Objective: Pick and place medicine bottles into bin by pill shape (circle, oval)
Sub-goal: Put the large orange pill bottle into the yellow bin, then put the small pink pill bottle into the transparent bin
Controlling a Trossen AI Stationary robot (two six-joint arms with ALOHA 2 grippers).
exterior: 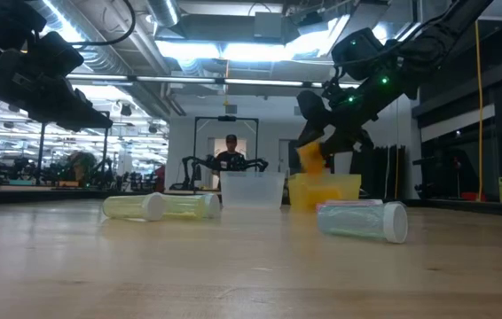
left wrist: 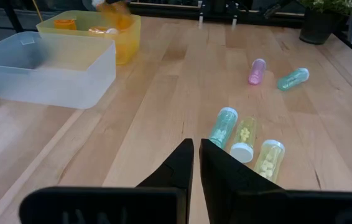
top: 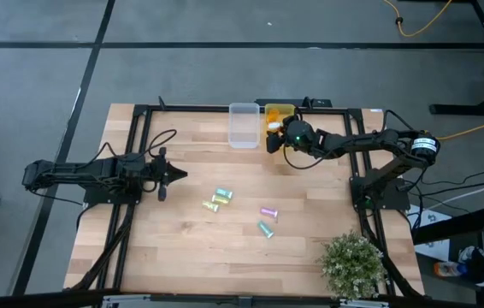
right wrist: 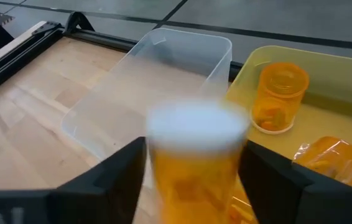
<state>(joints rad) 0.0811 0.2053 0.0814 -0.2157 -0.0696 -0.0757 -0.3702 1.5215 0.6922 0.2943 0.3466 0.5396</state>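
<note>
Right now my right claw (right wrist: 191,177) hangs over the near edge of the yellow bin (top: 278,112), with an orange bottle (right wrist: 194,162) between its fingers. The bottle is blurred in the right wrist view and the fingers stand a little off its sides, so I judge it is being let go; I cannot tell whether any grip remains. My left claw (left wrist: 196,163) waits over the left part of the tabletop (top: 191,248), fingers pressed together, holding nothing.

The risk I see is the drop point. The bottle sits close to the bin's wall beside the clear bin (top: 244,125), so it could clip the rim and bounce onto the wood or into the wrong bin. It could also land on the three orange bottles (right wrist: 280,96) already inside and roll.

The right wrist view best shows those three bottles in the yellow bin and that the clear bin holds nothing I can see. The low view shows the bottle's height above the bin, which the high view flattens. The left wrist view gives me the remaining work: a teal bottle (left wrist: 223,126) and two yellow-green bottles (left wrist: 245,133) lying together near that claw, with a pink bottle (left wrist: 256,71) and another teal one (left wrist: 293,78) farther off. Pill shapes are only faintly legible there.
</note>
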